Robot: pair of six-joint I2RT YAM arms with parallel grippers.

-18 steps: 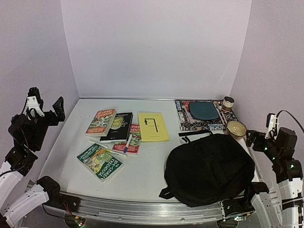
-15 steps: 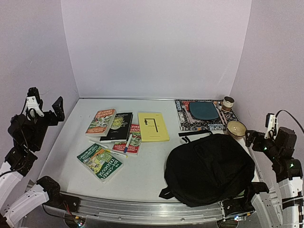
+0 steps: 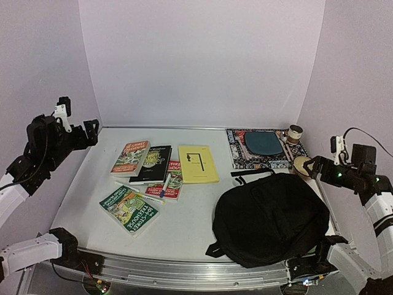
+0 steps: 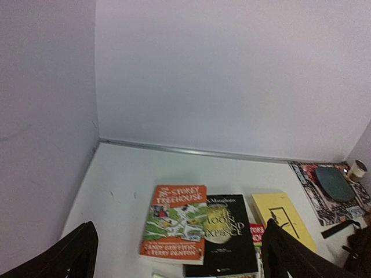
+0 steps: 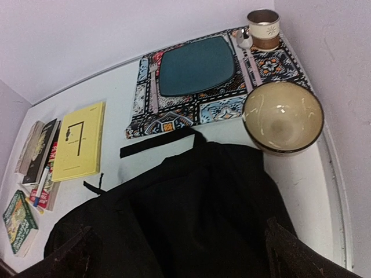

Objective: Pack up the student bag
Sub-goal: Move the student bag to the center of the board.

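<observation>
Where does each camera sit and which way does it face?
Top external: above and behind, looking down on the table; left arm, right arm at the sides.
Left wrist: raised, facing the far wall over the books; open jaws below.
Right wrist: looking down on the student bag and bowl; open jaws below.
All share the yellow book.

White table (image 3: 184, 215), books (image 3: 151, 165) lying on the left, black bag (image 3: 270, 218) sitting on the right, mat (image 3: 239, 158) and bowl (image 5: 282, 119) lying behind it
</observation>
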